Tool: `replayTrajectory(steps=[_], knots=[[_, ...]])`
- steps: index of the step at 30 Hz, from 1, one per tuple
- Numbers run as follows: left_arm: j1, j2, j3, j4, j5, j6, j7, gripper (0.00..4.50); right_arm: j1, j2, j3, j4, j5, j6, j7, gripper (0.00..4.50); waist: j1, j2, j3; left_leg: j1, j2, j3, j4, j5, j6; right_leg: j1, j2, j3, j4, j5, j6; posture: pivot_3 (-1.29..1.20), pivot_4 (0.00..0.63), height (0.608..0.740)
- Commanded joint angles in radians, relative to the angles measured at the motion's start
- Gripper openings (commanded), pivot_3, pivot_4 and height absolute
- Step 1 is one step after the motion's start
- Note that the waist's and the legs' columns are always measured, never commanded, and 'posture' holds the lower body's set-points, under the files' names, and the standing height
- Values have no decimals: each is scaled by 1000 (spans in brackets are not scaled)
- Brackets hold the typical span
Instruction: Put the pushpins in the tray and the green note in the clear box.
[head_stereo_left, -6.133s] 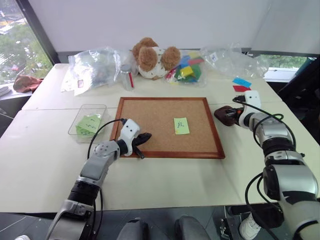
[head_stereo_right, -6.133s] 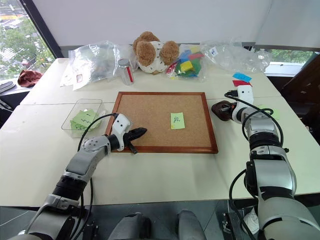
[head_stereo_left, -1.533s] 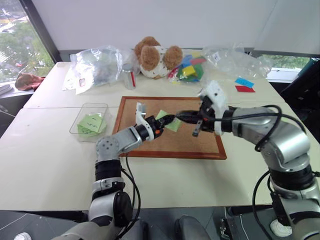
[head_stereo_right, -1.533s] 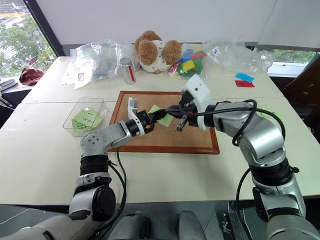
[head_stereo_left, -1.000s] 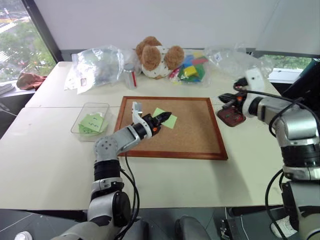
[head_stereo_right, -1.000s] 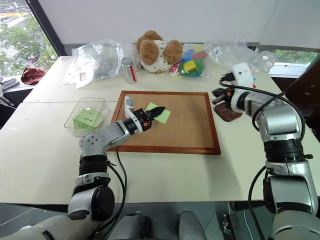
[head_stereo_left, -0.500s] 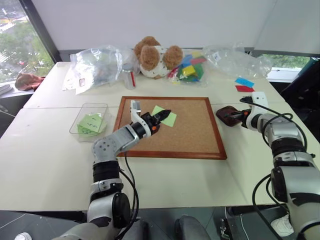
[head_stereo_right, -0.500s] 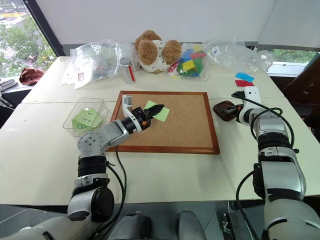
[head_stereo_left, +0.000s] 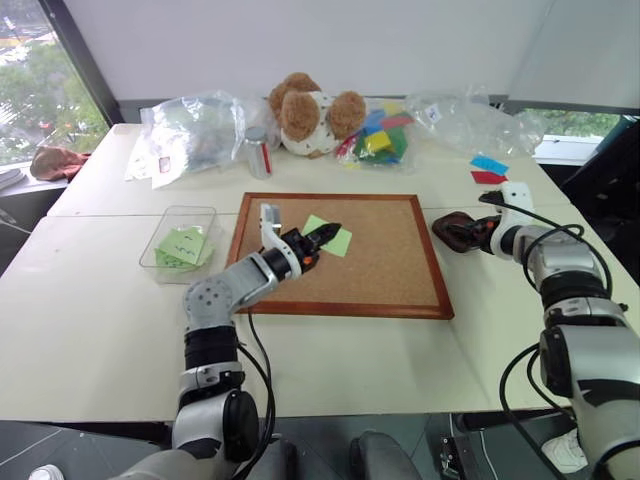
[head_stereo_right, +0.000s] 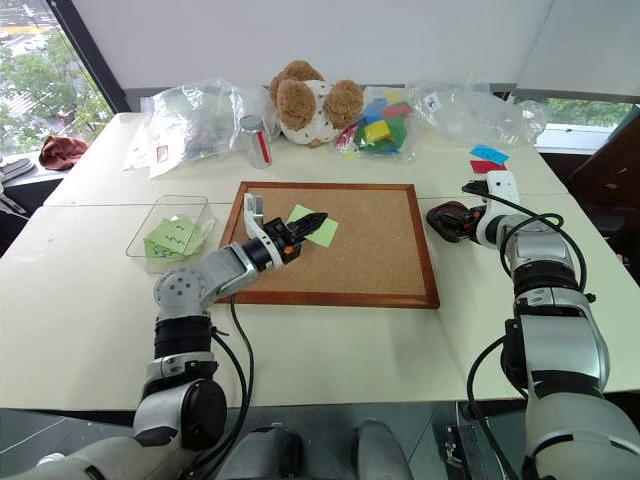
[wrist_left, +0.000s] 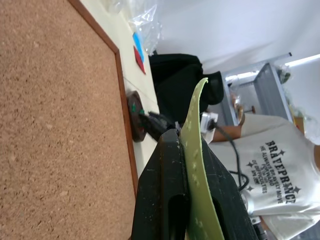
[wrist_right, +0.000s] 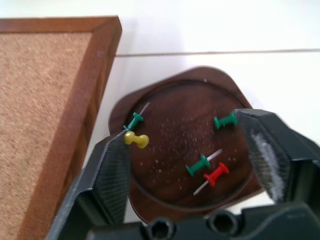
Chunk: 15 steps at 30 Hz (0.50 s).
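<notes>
Green note (head_stereo_left: 334, 238) pinched in left end effector (head_stereo_left: 322, 233); right end effector (wrist_right: 187, 165) now wide over tray (wrist_right: 165, 105), was shut

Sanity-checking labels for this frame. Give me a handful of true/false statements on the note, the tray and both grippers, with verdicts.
1. The left gripper is shut on the green note, held above the corkboard. True.
2. The right gripper is shut on a pushpin. False: its fingers stand open on either side of the tray, holding nothing.
3. The tray holds only green pushpins. False: besides three green pushpins there are a yellow pushpin and a red pushpin.
4. The clear box already has green paper in it. True.
5. The tray sits on the corkboard. False: it rests on the table, beside the board's right edge.
</notes>
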Motion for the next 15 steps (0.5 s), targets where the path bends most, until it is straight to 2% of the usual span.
replayTrajectory(steps=[1,4,6,12,15], knots=[[2,3,-13,-44,-19,-9,-9,0,-37,-39,-29,-99,13,27,29,3685,0,0,0,0,0,0,0,0,0,0,0,0,0,0,0,0,150,740],[6,10,-20,-56,-19,-7,-9,0,-9,-57,-22,-246,31,100,97,3685,1,0,0,0,0,0,0,0,0,0,0,0,0,0,0,0,150,740],[7,14,-17,-68,-28,-4,-5,0,36,-63,-21,-413,76,191,166,3685,1,0,0,0,0,0,0,0,0,0,0,0,0,0,0,0,150,740],[16,25,-7,-142,-56,-14,26,0,247,-99,-30,-1027,341,417,402,3685,3,0,0,0,0,-1,0,0,0,0,0,-1,0,0,0,0,150,740],[26,34,-2,-194,-76,-20,55,0,334,-141,-33,-1230,448,458,504,3685,5,0,0,-1,0,-1,0,0,0,0,0,-1,0,0,0,0,150,740]])
